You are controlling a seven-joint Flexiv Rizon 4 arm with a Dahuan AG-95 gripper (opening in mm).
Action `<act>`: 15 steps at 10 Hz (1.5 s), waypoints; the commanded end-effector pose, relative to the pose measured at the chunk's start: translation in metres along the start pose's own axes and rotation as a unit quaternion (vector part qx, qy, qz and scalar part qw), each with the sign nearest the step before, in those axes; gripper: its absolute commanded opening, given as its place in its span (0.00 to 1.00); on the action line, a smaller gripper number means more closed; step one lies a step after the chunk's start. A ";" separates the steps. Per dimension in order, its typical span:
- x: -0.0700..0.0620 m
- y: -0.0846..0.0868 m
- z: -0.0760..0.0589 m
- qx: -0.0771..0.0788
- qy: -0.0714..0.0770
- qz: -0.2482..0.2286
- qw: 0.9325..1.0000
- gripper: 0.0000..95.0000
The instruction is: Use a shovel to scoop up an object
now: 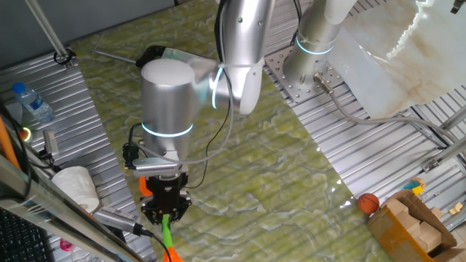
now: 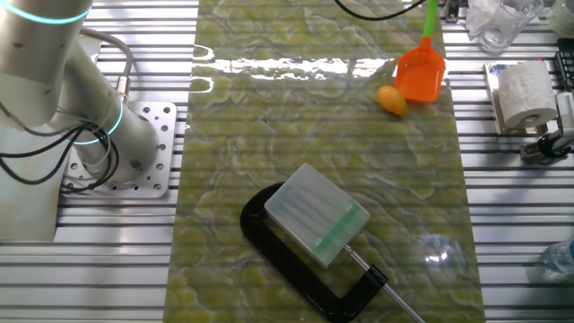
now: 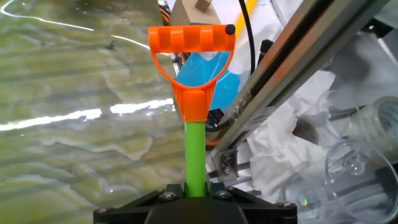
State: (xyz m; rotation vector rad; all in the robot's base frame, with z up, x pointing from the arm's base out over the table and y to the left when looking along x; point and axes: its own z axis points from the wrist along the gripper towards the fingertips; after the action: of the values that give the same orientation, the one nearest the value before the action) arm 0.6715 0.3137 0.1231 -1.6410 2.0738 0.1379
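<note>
— Where is the shovel (image 2: 421,65)?
— On the far side of the worktop (image 2: 269,161), toward the right in the other fixed view. Its blade is held tilted over the worktop.
— And the object (image 2: 390,100)?
— Just left of the blade, a bit nearer, touching or almost touching it.
— What holds the shovel?
— The claw (image 3: 196,196) is around its shaft, and the handle sticks out past the claw.
— What else?
— A clamp (image 2: 309,260) with a box (image 2: 317,213) on it sits near, well apart. A paper roll (image 2: 523,94) stands right of the shovel, off the worktop.

no readable text, labels, brands or numbers anywhere
</note>
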 end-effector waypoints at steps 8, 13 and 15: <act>0.025 0.001 -0.016 -0.005 0.028 0.015 0.999 0.00; 0.031 -0.001 -0.021 -0.007 0.037 0.072 0.997 0.00; 0.036 -0.003 -0.025 -0.013 0.040 0.099 0.994 0.00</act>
State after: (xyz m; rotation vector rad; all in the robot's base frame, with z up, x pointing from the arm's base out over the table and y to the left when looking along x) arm 0.6609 0.2733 0.1289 -1.4903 2.2849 0.1572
